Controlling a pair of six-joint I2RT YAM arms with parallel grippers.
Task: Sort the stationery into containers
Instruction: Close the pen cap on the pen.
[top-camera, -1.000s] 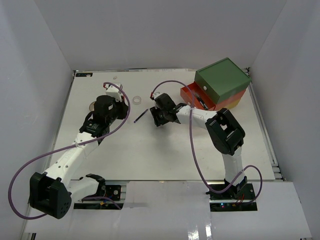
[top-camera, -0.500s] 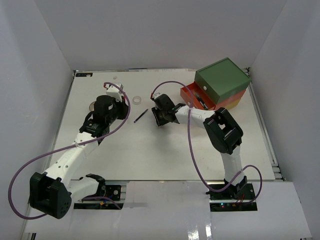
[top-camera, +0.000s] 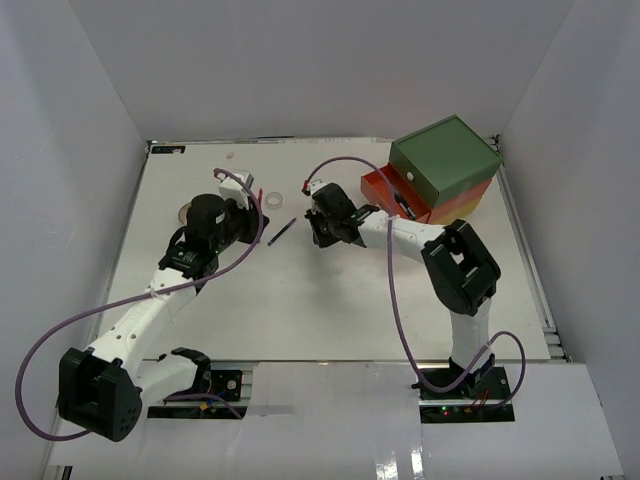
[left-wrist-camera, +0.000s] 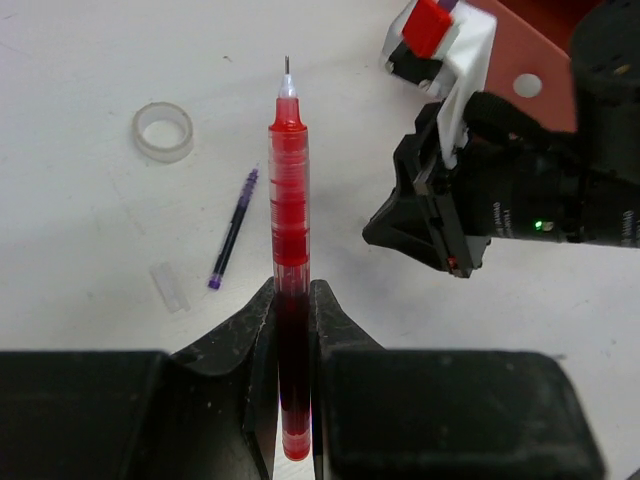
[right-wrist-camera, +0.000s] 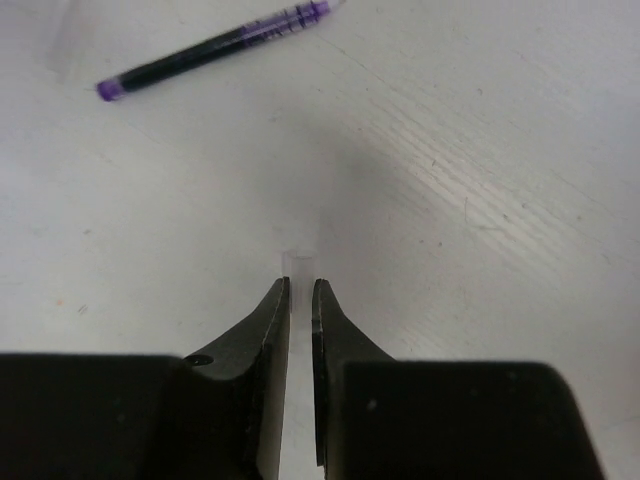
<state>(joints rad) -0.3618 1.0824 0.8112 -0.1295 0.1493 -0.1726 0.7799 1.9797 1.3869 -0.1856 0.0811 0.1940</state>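
Fingers of my left gripper (top-camera: 247, 208) and right gripper (top-camera: 316, 237) flank the purple pen (top-camera: 283, 231) toward the bench's (top-camera: 300, 310) far edge, and the drawer chest (top-camera: 440, 172) sits at its far right corner. From my left wrist, both fingers (left-wrist-camera: 255, 330) pinch a red pen (left-wrist-camera: 288, 200) with its tip pointing away, and the clear tape roll (left-wrist-camera: 164, 131) lies beyond. From my right wrist, the fingers (right-wrist-camera: 265, 330) are nearly shut over the bench, a small clear piece at their tips, with the purple pen well ahead.

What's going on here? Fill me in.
Two arms are sorting stationery into a drawer chest, its orange-red drawer open. The left end effector is clamped on a red pen. The right end effector is shut near the table, a small clear piece at its tips; I cannot tell if it is gripped. A purple pen and a clear tape roll lie loose.
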